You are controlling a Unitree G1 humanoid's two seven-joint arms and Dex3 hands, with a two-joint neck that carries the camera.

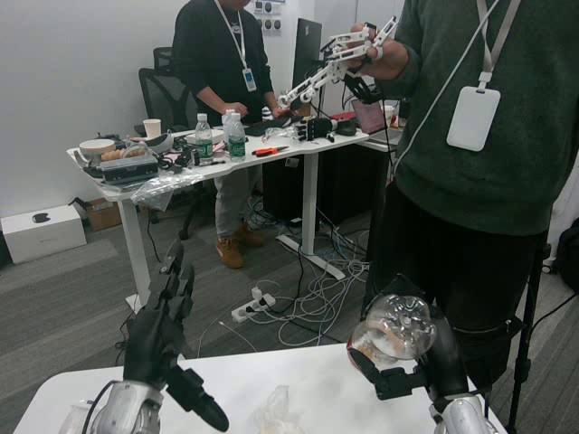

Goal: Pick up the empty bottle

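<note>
My right hand (pixel 425 362) grips a clear empty bottle (pixel 395 329), lifted off the white table (pixel 326 380) at the lower right; the bottle's rounded base faces the camera. On the lower left my left hand (pixel 167 339) is raised above the table with fingers spread and nothing in it.
A crumpled clear wrapper (pixel 276 411) lies on the table near the front middle. A person in a dark green sweater (pixel 488 136) stands right behind the table holding a white device. Another person stands by a cluttered desk (pixel 226 154) further back. Cables (pixel 308 303) lie on the floor.
</note>
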